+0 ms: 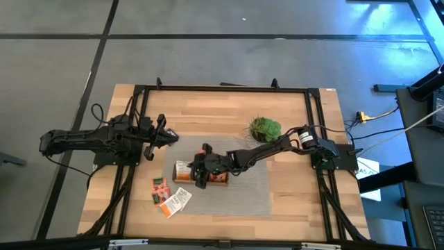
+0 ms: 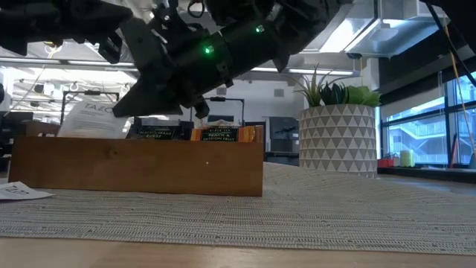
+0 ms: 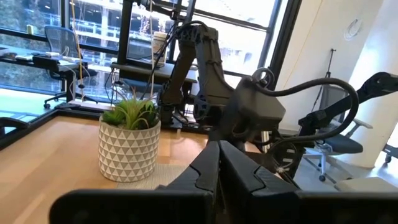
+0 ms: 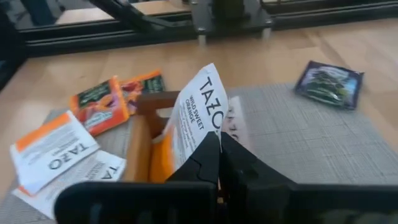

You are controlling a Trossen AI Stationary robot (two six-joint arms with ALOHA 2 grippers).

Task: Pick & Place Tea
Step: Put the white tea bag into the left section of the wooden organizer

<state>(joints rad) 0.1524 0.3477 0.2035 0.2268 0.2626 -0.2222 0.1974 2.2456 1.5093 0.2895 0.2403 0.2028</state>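
Tea sachets lie in a loose scatter (image 1: 168, 196) on the wooden table (image 1: 298, 201) at about seven o'clock from the table's middle: two red-orange ones and, just beside them, white-and-orange ones overlapping each other. Further to the nine o'clock side, up off the tabletop, the left gripper (image 1: 168, 137) waits with its fingers pressed together and nothing between them. Next across, the wooden tray (image 1: 202, 173) sits on the grey woven mat (image 1: 243, 194), with dark and orange sachets standing on edge inside it (the low view shows their labels above the tray's wall). The right gripper (image 4: 219, 144) hangs over the tray's nine o'clock end, fingers pinched tight on a white-and-orange sachet (image 4: 200, 115) that stands upright in their grip, its lower edge down inside the tray. A dark sachet (image 4: 328, 83) lies flat and alone on the mat, well apart from the others. At about one o'clock from the tray stands the potted plant (image 1: 265, 128), its white patterned pot on the mat's far corner.
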